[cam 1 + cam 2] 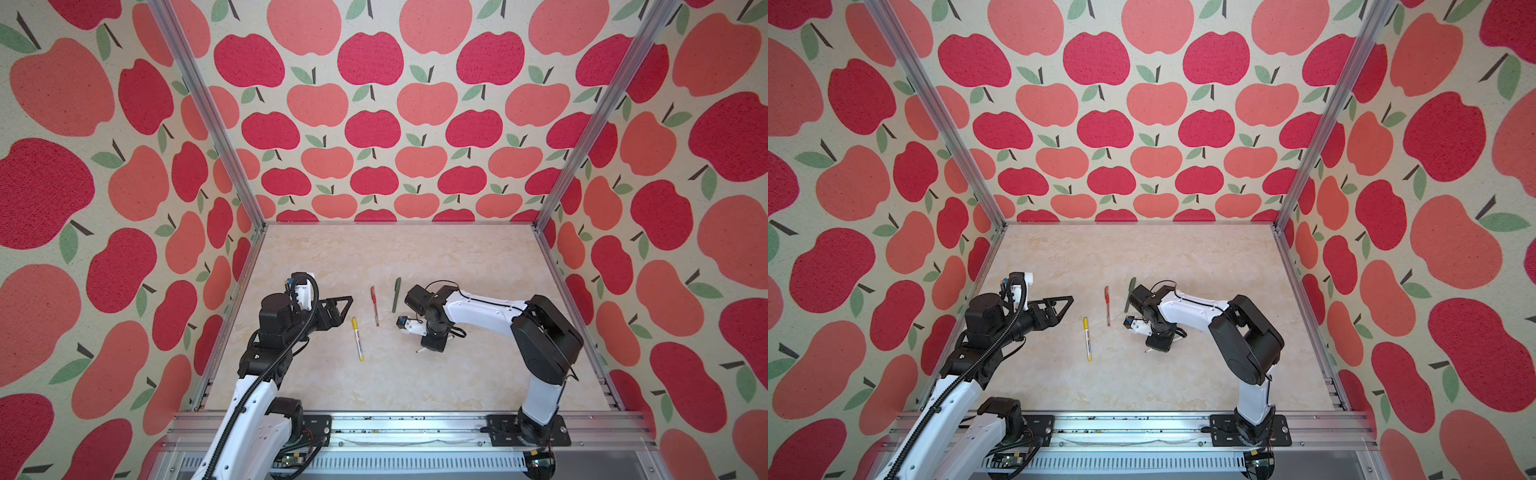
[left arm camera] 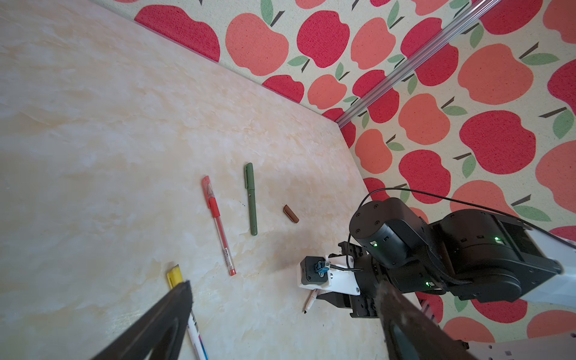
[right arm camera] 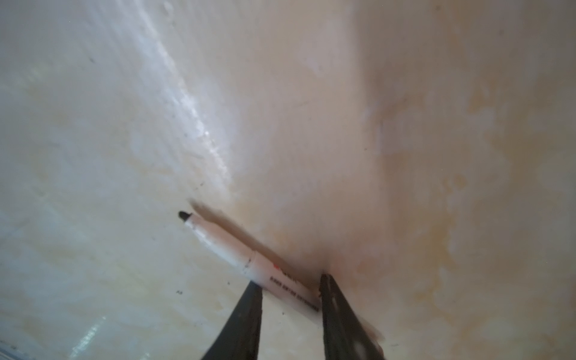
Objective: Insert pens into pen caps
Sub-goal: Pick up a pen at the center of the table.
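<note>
Tabletop (image 1: 374, 257): cream, marbled, with a slight sheen; shows in both top views. Walls (image 1: 374, 124) on three sides: cloth print of red and coral apples with green leaves on off-white. Aluminium posts (image 1: 212, 124) stand at the two back corners. A metal rail (image 1: 407, 432) runs along the front edge, with a slotted strip (image 1: 374, 461) just beyond it on the near side.

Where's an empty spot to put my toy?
The wide far strip of the marble-look table, behind the slim red pen and dark green pen, is bare; so is the near strip before the yellow-capped white pen. The middle, between left gripper and right gripper, is crowded.
</note>
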Available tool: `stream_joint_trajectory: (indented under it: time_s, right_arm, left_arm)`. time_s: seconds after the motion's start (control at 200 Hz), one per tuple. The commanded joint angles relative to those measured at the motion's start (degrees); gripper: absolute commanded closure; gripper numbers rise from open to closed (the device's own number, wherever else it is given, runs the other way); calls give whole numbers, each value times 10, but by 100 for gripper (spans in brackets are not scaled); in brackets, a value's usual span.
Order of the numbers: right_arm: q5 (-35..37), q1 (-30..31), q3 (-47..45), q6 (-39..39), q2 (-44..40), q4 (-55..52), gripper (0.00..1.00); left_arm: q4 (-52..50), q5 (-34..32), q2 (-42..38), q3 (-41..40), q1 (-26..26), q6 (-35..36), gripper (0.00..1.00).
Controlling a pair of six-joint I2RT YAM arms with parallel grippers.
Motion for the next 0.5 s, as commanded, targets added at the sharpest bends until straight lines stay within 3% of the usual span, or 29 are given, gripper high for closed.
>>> stream_joint_trajectory:
  time_s: [0.0, 0.495]
  right_arm:
    - [-30, -4, 18, 12, 15, -12, 70]
    - [-110, -26, 33, 64, 1, 12, 92]
  left_arm:
    - [12, 8, -2, 1, 3, -9, 6]
    - [6, 16, -12, 4, 3, -13, 8]
